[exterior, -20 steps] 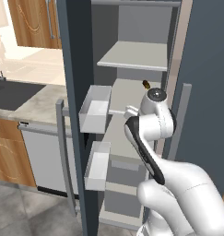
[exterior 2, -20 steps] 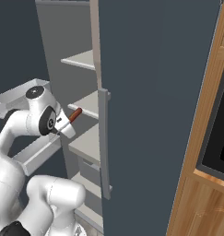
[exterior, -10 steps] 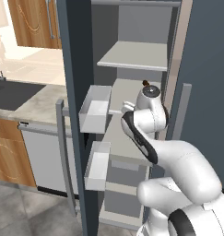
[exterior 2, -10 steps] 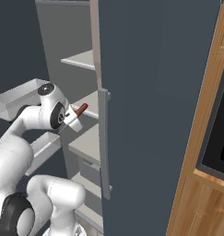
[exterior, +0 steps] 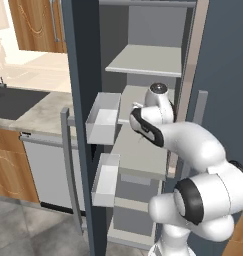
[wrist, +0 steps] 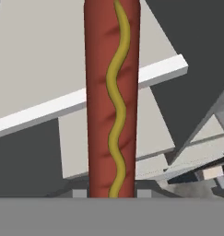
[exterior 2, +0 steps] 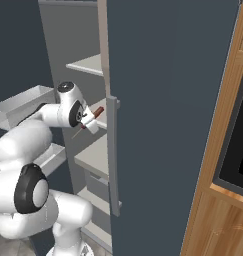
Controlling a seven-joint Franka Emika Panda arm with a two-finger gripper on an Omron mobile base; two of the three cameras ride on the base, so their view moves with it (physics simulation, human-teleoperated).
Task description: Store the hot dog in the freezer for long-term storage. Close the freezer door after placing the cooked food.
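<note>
Hot dog (wrist: 112, 99) found clamped in the pincer (exterior 2: 89, 118), jaws closed tight on its lower end. Seen in the hand view as a long reddish-brown rod running straight up from between the finger tips, with a wavy yellow line of mustard along its length. Seen in the right base view (exterior 2: 98, 111) as a short reddish stub sticking out beyond the pincer toward the freezer's inner edge, held above the pale grey middle shelf (exterior 2: 95, 156) and not touching it.

Freezer (exterior: 148, 65) noted standing open, pale grey shelves exposed. Freezer door (exterior: 85, 75) swung out at the left of the left base view, with two pale grey bins (exterior: 104, 118) on its inner face and a long grey bar handle (exterior: 68, 165) along its edge.

Pincer hidden behind the wrist and forearm in the left base view; hot dog not made out there. Top of the hot dog cut off by the upper edge of the hand view; grip point hidden at the bottom of that view. Lowest freezer compartment partly blocked by the robot's body in both base views. Small shapes at the lower right of the hand view too blurred to identify.

No brand, label or legible writing found.
</note>
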